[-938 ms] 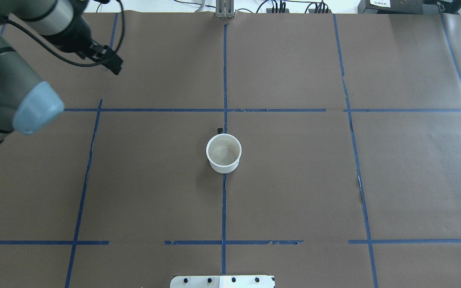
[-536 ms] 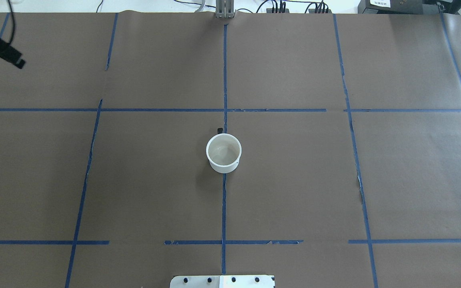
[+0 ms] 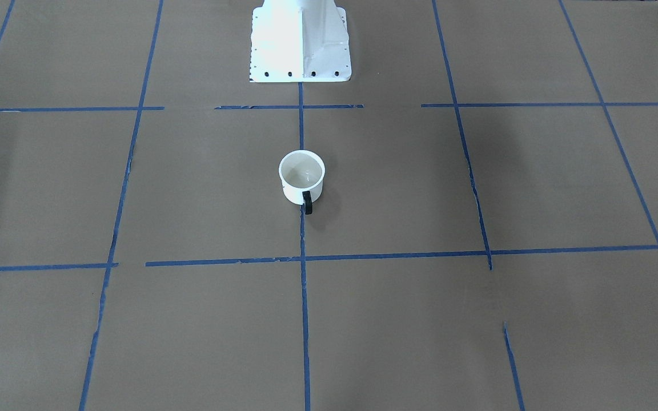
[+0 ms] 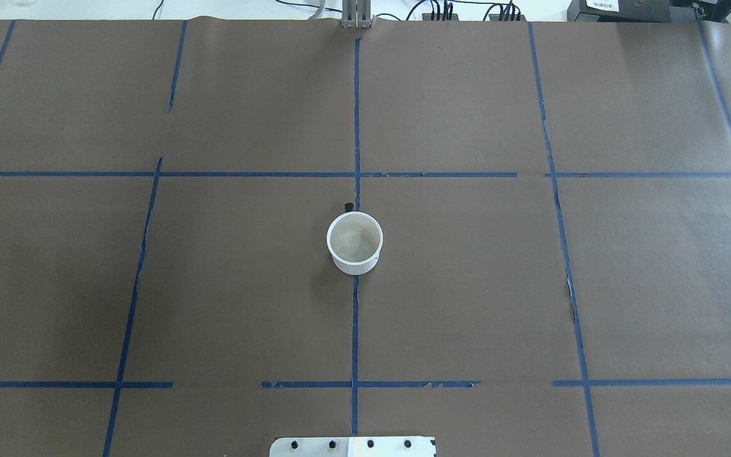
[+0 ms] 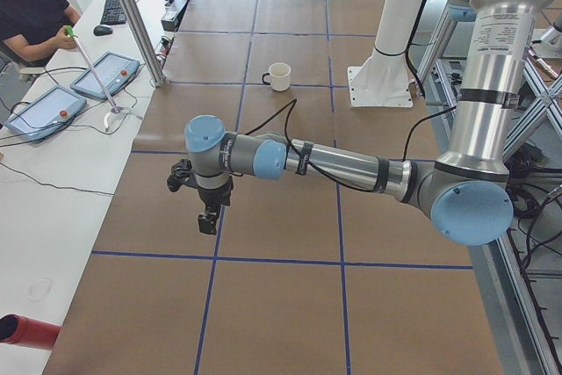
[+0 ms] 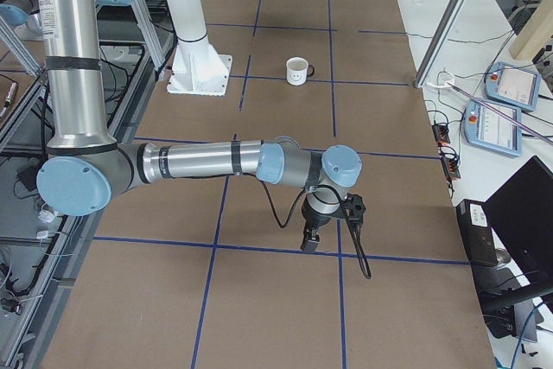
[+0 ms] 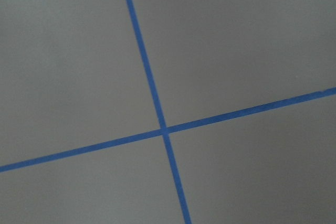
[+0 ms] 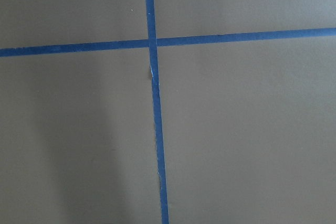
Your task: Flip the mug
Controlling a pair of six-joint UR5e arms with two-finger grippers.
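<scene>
A small white mug (image 3: 301, 177) stands upright, its mouth open upward, on a brown paper-covered table (image 3: 477, 182), near the robot's white base mount (image 3: 300, 40) but apart from it. Its black handle (image 3: 307, 202) points away from the mount, toward the camera. The mug sits over the blue tape line (image 3: 304, 319) running straight out from the mount's middle, one line in a grid of others.

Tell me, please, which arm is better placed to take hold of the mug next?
Left, marginally. The left gripper and right gripper hang at opposite ends of the table, both far from the upright mug at its centre. The handle points away from the robot, slightly toward its left side.
</scene>
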